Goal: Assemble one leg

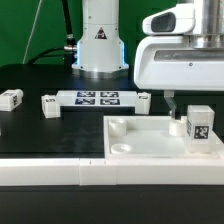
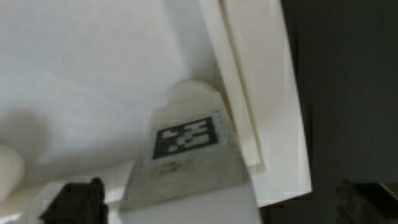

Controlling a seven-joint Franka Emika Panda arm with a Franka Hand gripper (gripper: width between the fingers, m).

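White plastic fills most of what the two cameras show. In the exterior view the fingers (image 1: 178,104) hang below the arm's pale housing, close above the panel (image 1: 160,140); only a short dark stub of them shows there, so their spread cannot be read from that side. The wrist view settles it: two dark fingertips (image 2: 77,200) stand well apart at opposite edges of the picture, with nothing clamped between them. They touch nothing that can be made out.

Between those spread tips stands the leg (image 2: 187,150), a chunky white block with a flat top and a black-and-white square tag on the face turned to the wrist camera. In the exterior view the same leg (image 1: 198,127) sits upright on the panel, at the corner toward the exterior view's right, its tag facing the camera, just beside and below the fingers.

Three more small tagged blocks rest on the black worktop (image 1: 40,130): one (image 1: 12,98) far toward the exterior view's left, one (image 1: 48,103) beside the marker board (image 1: 96,98), and one (image 1: 142,100) just at the board's other end.
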